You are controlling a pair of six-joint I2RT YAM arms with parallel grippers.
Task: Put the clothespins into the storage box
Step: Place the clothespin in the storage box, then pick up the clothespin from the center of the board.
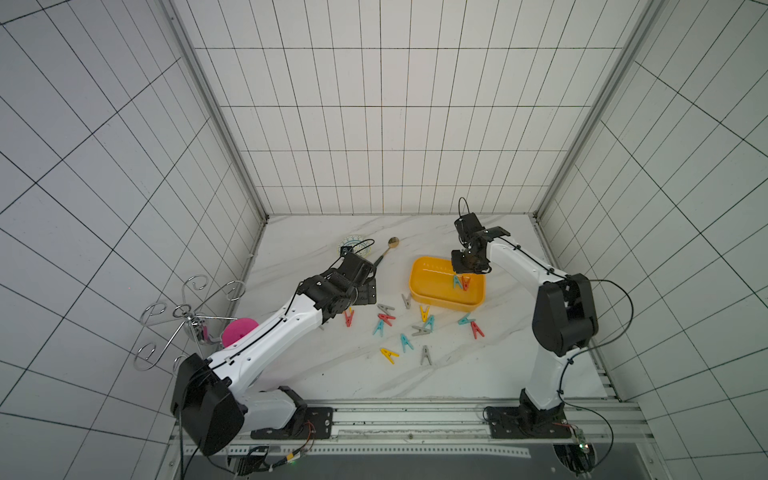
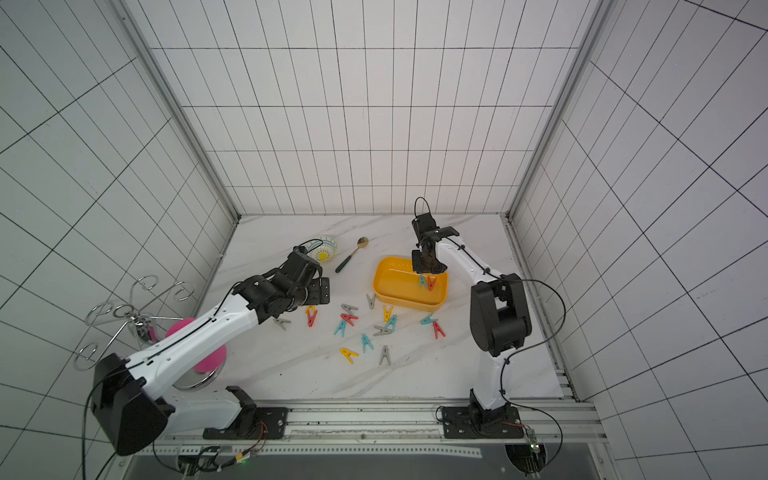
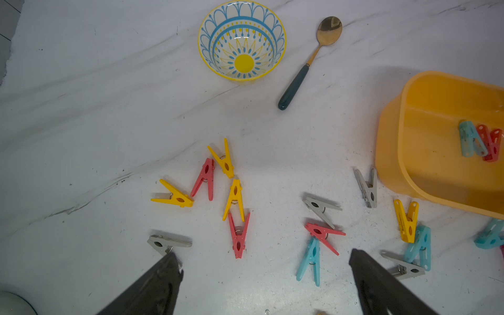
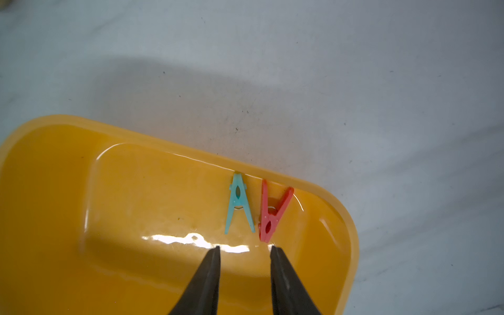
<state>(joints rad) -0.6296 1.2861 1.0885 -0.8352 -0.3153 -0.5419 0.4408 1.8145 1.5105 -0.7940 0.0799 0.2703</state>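
The right pincer (image 4: 245,247) is hovering over the storage box (image 4: 136,204), tips pointing down w/ a narrow gap btwn them. Nothing is sitting in that gap, so it's gripping nothing. Just past the tips, a teal clothespin (image 4: 240,204) & a red clothespin (image 4: 272,215) are lying flat on the box floor, side by side nr one long wall. The teal one's closed end is touching that wall and the red one is pointing the opp. way. They're lying v. close, but I can't tell if they're touching.

In both top views the box is sitting on the marble surface (image 1: 332,374) over on the right arm's side.

The left pincer (image 3: 264,255) is hanging well above the surface w/ jaws spread wide, holding nothing. The loose clothespins (image 1: 405,343) are lying scattered on the surface btwn the two arms, all outside the box: red, yellow, teal & grey, some overlapping. A grey clothespin (image 3: 366,188) is lying just beside the box's outer wall.

A patterned bowl (image 3: 218,41) is standing upright, well apart from the box. A gold spoon (image 3: 308,65) w/ a dark handle is lying btwn bowl & box. A wire rack (image 1: 183,311) & a pink object (image 1: 239,330) are sitting by the left arm, partly hidden behind it.
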